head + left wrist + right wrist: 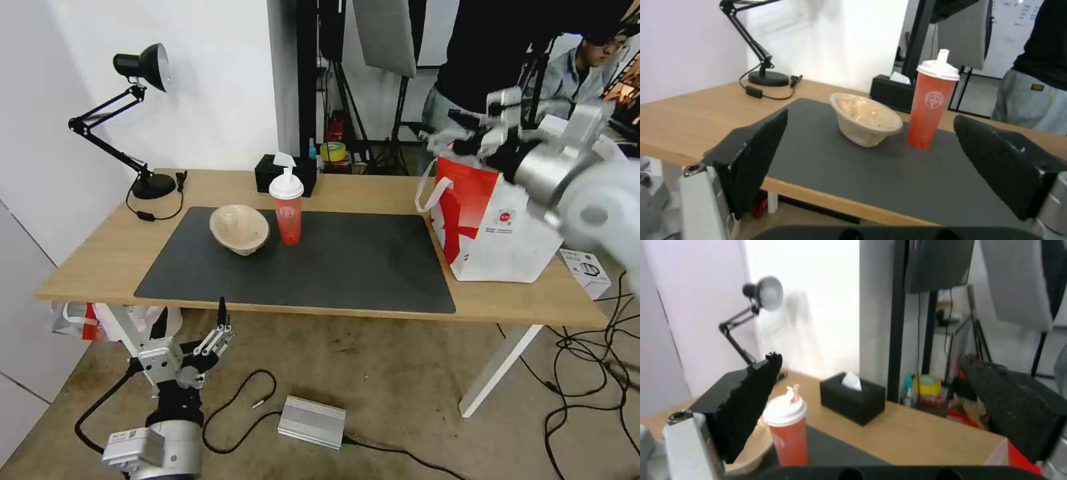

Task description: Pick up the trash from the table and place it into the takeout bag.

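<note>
Just above tabletop height, in front of the table's [100, 260] near edge, the left hand [220, 331] hung with fingers spread, empty. On the dark mat [347, 267] a beige bowl [239, 229] lay tilted just beside the upright red cup [287, 207]. Farther right, the right hand [460, 137] hovered open over the takeout bag [497, 230].

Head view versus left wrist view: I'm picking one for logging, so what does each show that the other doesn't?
Head view alone: the takeout bag at the table's right end, with the right gripper above it, open. Left wrist view alone: the left gripper's open fingers from close up, empty. Both share the beige bowl, red cup, tissue box and desk lamp.
</note>
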